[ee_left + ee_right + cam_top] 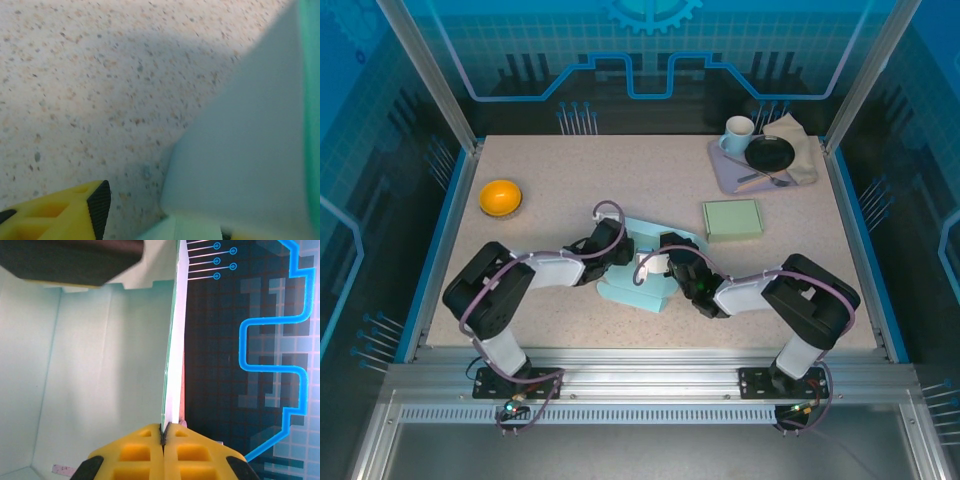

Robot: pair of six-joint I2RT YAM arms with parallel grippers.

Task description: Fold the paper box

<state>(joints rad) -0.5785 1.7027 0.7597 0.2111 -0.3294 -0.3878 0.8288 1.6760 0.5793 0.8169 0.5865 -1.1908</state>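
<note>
A paper box [642, 285] wall is pinched tight by the right gripper [164, 432] — the left gripper [167, 222] is seen spread open beside it

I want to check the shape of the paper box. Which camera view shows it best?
The top external view: the paper box shows nearly whole between the arms. The left wrist view gives a blurred pale panel up close. The right wrist view gives its inside and a wall edge pinched by the right gripper.
</note>
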